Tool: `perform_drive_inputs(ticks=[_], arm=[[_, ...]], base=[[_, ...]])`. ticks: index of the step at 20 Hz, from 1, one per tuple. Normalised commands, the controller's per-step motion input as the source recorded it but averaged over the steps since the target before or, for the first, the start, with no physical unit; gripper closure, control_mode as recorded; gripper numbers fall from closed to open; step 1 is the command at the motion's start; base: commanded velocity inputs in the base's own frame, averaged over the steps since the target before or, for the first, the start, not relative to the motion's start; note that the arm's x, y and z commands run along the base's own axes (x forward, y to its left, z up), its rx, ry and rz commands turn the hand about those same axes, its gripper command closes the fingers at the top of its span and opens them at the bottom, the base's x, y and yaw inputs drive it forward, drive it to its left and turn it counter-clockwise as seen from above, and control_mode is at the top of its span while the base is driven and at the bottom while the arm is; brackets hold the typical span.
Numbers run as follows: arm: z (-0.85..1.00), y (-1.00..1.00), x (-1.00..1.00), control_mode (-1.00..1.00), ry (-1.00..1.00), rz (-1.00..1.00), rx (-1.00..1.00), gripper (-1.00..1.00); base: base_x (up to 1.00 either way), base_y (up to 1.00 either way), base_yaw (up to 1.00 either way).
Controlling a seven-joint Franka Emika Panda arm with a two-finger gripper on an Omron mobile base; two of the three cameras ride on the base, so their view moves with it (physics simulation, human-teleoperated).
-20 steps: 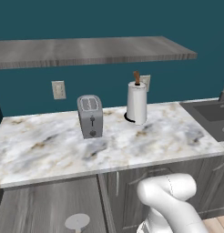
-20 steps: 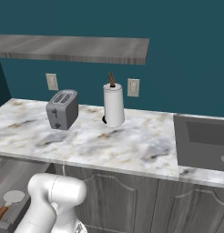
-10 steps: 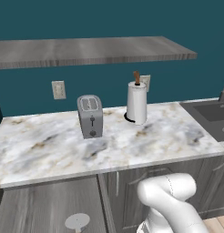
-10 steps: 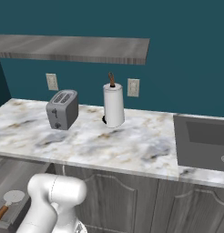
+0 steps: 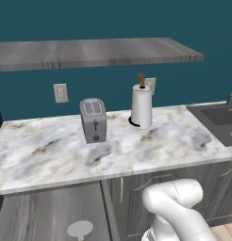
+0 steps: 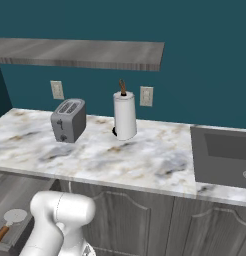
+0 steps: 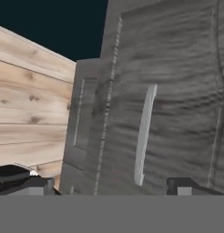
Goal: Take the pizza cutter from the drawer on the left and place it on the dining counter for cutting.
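The drawer (image 5: 47,212) stands pulled out under the left end of the counter, also seen low at the left in the right base view (image 6: 17,197). The pizza cutter lies inside it, its round blade (image 5: 80,229) facing up and its brown handle (image 6: 1,233) towards the front. In the hand view, rolled on its side, the drawer's dark grey front (image 7: 177,91) and silver bar handle (image 7: 143,136) lie just ahead. My gripper (image 7: 107,186) is open, fingertips (image 7: 22,181) wide apart and nothing between them. The dining counter is out of view.
A marble counter (image 5: 136,150) carries a toaster (image 5: 93,120) and a paper towel holder (image 5: 141,106), with a sink (image 6: 220,155) at the right. A shelf (image 5: 89,52) hangs above. Cabinet doors (image 6: 140,225) stand below the counter. Light wooden floor (image 7: 27,100) shows beside the drawer front.
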Motion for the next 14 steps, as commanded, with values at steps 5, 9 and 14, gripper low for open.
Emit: perform_drive_inputs(ticks=[5,9,14], arm=[[0.86,0.00,-0.51,-1.00,0.00,-0.06,0.00,-1.00],[0.92,0.00,-0.08,-1.00,0.00,-0.06,0.00,-1.00],[0.99,-0.04,-0.01,-1.00,0.00,-0.04,0.00,-1.00]], base=[[0.00,0.00,0.00],[0.00,0.00,0.00],[0.00,0.00,0.00]])
